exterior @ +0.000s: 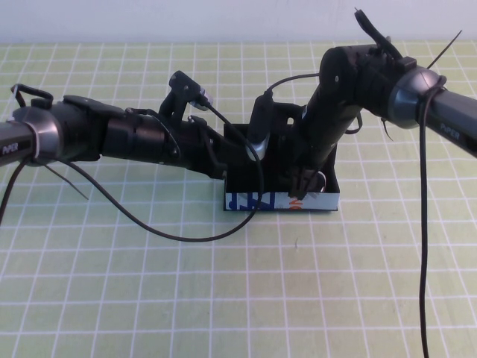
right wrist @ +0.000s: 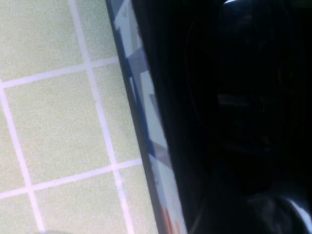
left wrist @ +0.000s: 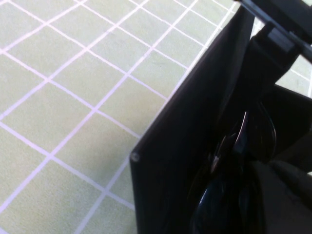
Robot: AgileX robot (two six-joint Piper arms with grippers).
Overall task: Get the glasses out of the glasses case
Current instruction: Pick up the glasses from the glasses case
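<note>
surface: green grid-lined table (exterior: 149, 298) | on it: glasses case (exterior: 320, 201)

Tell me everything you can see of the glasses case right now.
The glasses case is a long matte black box, open, lying mid-table with its pale side, printed blue and orange, facing the camera. The glasses lie inside, dark and glossy. The right gripper reaches down into its right end; whether it holds anything is hidden. The left gripper is at its left end, contact unclear.
</note>
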